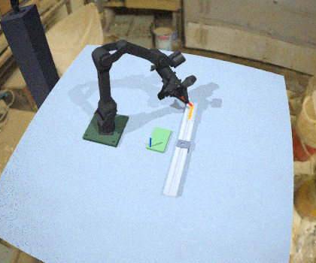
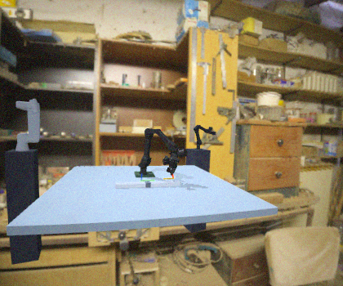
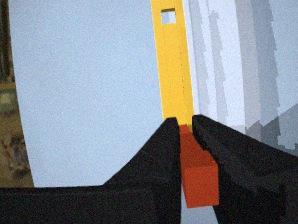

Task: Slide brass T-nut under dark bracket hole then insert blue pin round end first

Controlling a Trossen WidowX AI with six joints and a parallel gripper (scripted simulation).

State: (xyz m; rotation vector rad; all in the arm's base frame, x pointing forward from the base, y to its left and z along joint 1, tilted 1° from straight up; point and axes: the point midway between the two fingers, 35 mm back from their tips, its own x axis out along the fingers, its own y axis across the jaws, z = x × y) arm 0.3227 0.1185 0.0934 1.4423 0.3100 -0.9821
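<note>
My gripper (image 1: pixel 189 101) (image 2: pixel 171 173) (image 3: pixel 184 125) is shut on the orange handle (image 3: pixel 200 183) of the brass T-nut (image 1: pixel 190 113) (image 2: pixel 168 179) (image 3: pixel 174 65). The nut, a long yellow bar with a square hole, points away from the fingers. It shows over the far end of the aluminum rail (image 1: pixel 174 176) (image 2: pixel 124 185) in the top view, and beside the rail's grooves in the wrist view. I cannot tell whether it touches the rail. The dark bracket (image 1: pixel 186 144) (image 2: pixel 148 185) sits across the rail's middle. The blue pin (image 1: pixel 150 142) (image 2: pixel 141 176) stands upright in the green tray (image 1: pixel 162 136).
The green tray lies between the rail and the arm's dark green base plate (image 1: pixel 89 136). The rail runs lengthwise on the light blue table (image 1: pixel 227 180) (image 2: pixel 185 208). The arm's shadow falls across the table around the rail's far end.
</note>
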